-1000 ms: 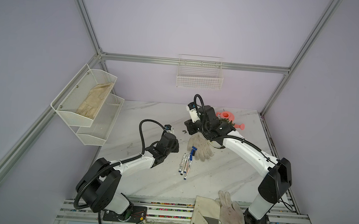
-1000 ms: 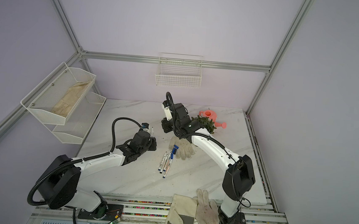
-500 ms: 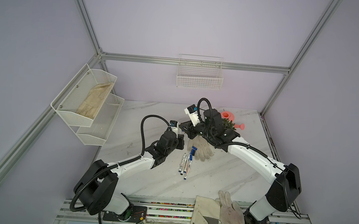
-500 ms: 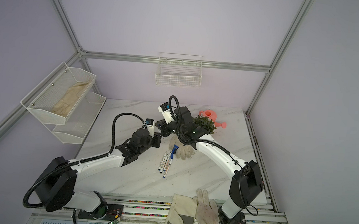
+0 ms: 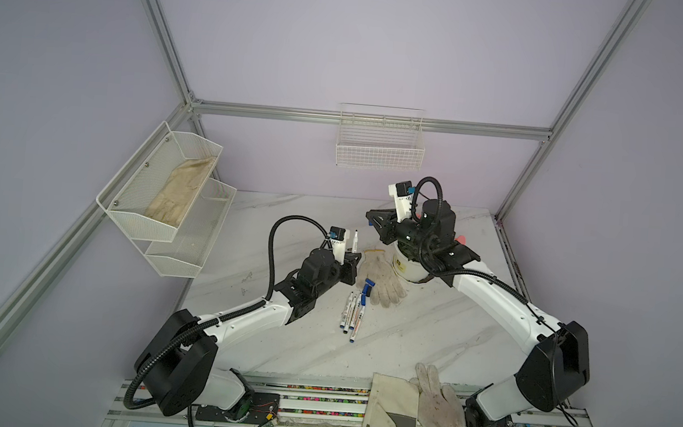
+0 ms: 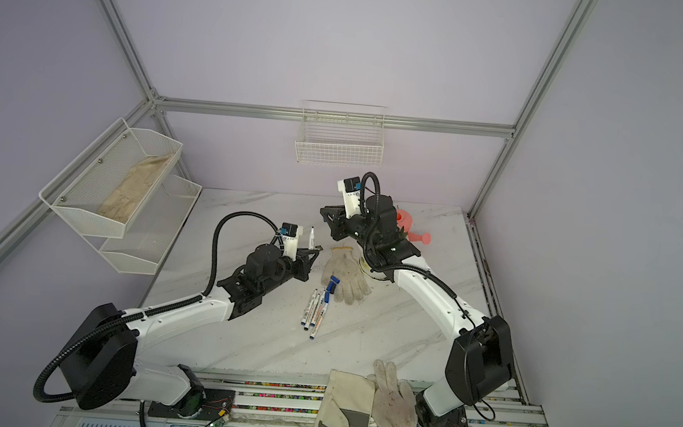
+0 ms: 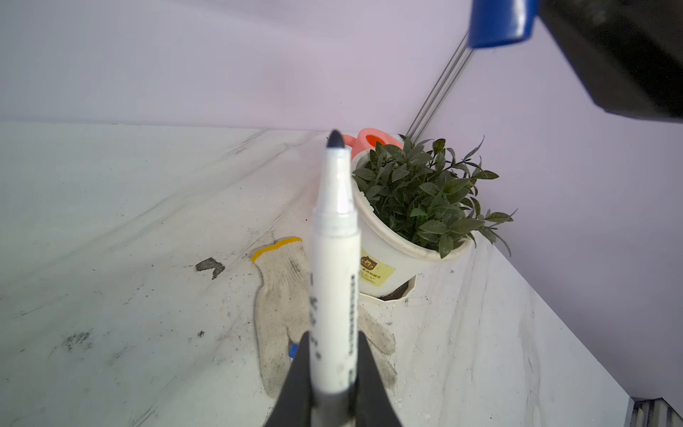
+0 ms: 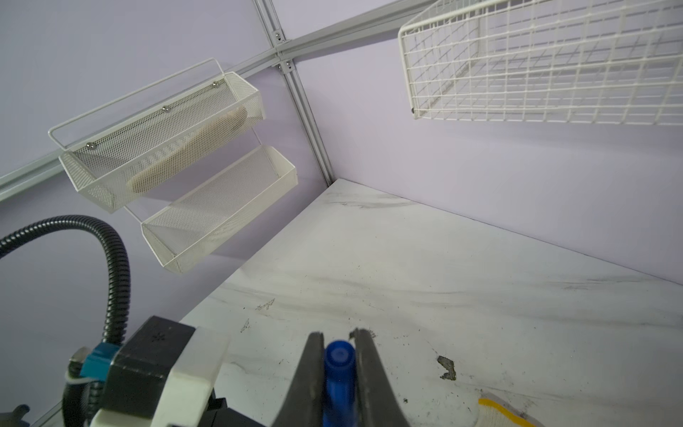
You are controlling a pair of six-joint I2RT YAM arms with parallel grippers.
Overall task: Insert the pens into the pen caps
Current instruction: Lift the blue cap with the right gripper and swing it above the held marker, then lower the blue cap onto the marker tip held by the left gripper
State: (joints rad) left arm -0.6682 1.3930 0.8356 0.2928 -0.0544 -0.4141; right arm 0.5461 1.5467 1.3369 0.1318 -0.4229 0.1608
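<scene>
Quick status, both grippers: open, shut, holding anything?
Left gripper: closed on an uncapped pen.
Right gripper: closed on a blue cap.

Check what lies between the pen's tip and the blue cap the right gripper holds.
Nothing: bare air separates the pen from the blue cap, clearest in the left wrist view.

The desk [image 7: 111,222] looks like smooth white marble-patterned stone, smudged with dark grit; the glove [image 7: 277,307] is coarse knitted cloth, soiled; the pen [image 7: 334,281] has a smooth white plastic barrel; the cap [image 8: 338,369] is glossy blue plastic; the wire basket [image 8: 536,74] is white-coated metal.
</scene>
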